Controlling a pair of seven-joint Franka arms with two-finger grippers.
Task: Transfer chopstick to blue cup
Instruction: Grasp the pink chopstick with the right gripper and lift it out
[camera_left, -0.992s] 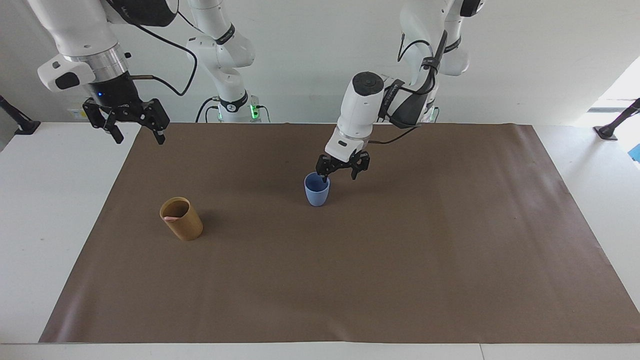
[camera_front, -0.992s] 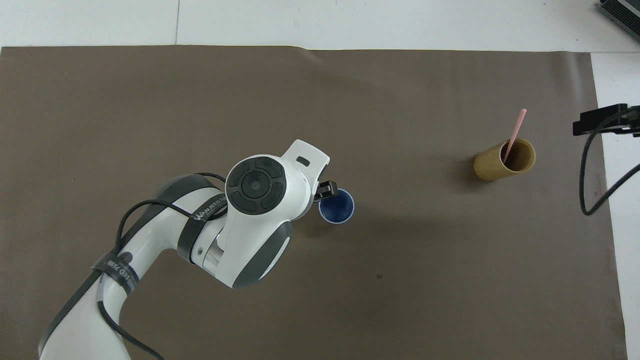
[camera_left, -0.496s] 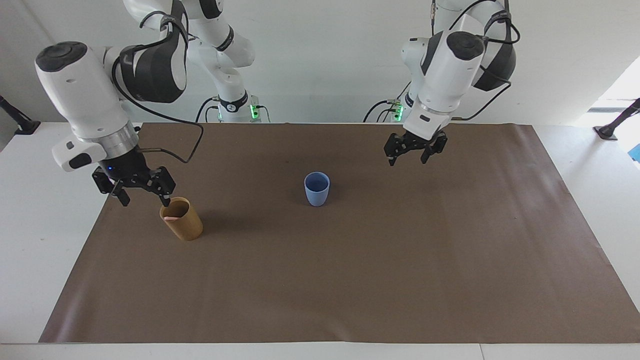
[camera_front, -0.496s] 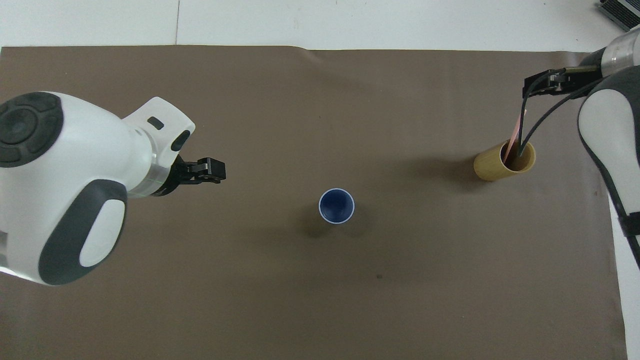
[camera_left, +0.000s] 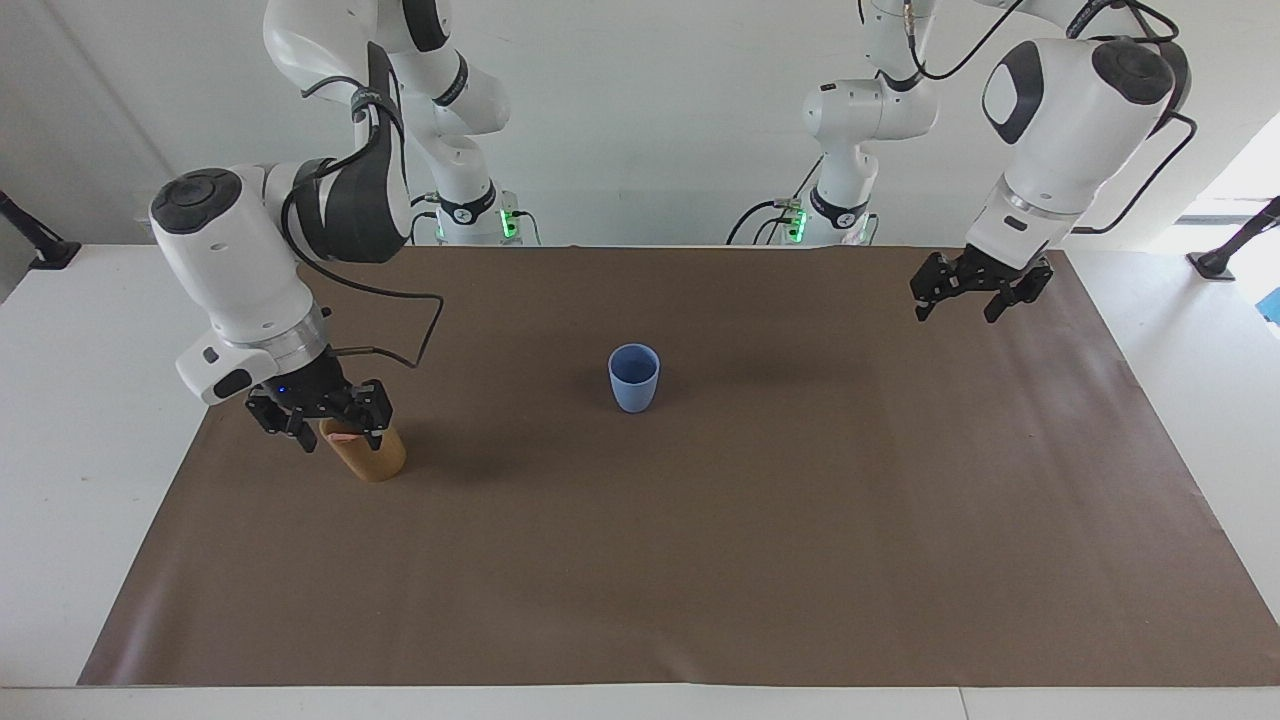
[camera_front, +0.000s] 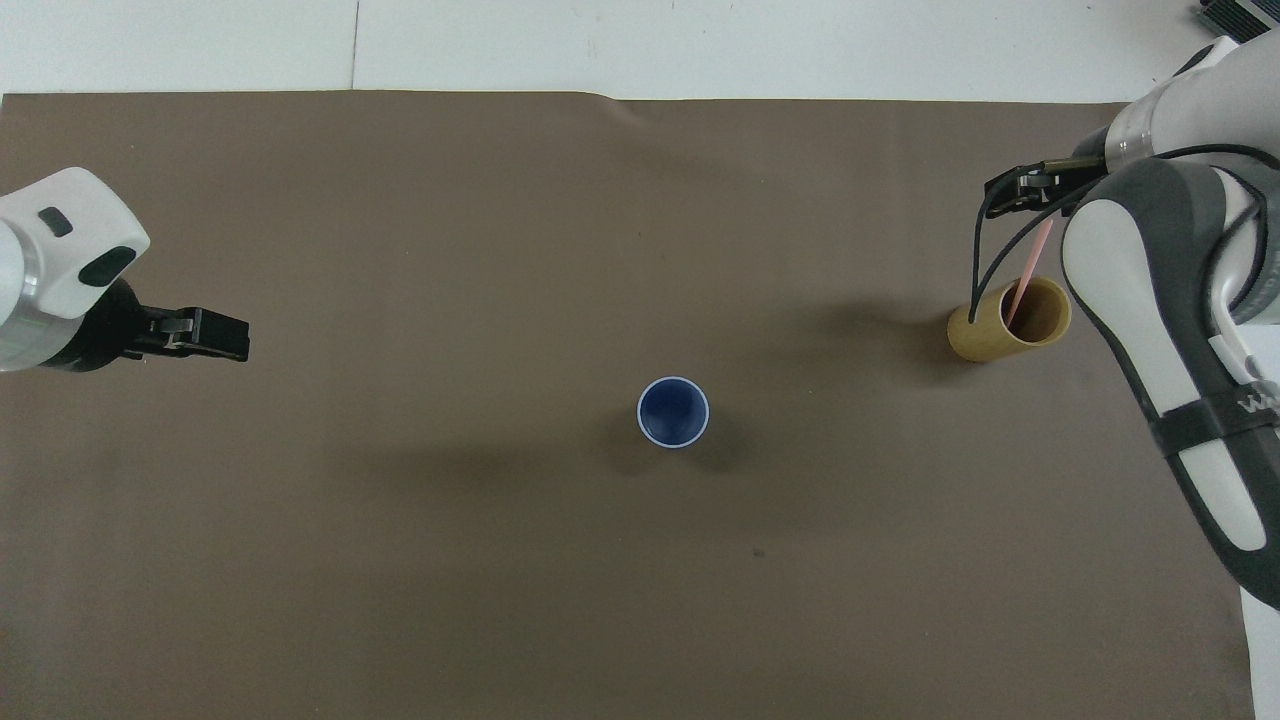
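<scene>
The blue cup (camera_left: 634, 378) stands upright at the middle of the brown mat and also shows in the overhead view (camera_front: 673, 411). The tan holder (camera_left: 370, 458) stands toward the right arm's end of the table. A thin pink chopstick (camera_front: 1028, 272) leans out of the tan holder (camera_front: 1008, 322); in the facing view only its pink tip (camera_left: 344, 436) shows. My right gripper (camera_left: 338, 440) is open, well above the holder's mouth, its fingers on either side of the pink tip. My left gripper (camera_left: 958, 305) is open and empty, raised over the mat's left-arm end.
The brown mat (camera_left: 700, 560) covers most of the white table. In the overhead view the right arm's wrist and cable (camera_front: 1150, 280) hang over the holder, and the left gripper (camera_front: 222, 337) shows at the mat's edge.
My left gripper has let go of the blue cup's rim and swung away toward its own end. My right gripper has come down from high over the table's edge to the chopstick's tip.
</scene>
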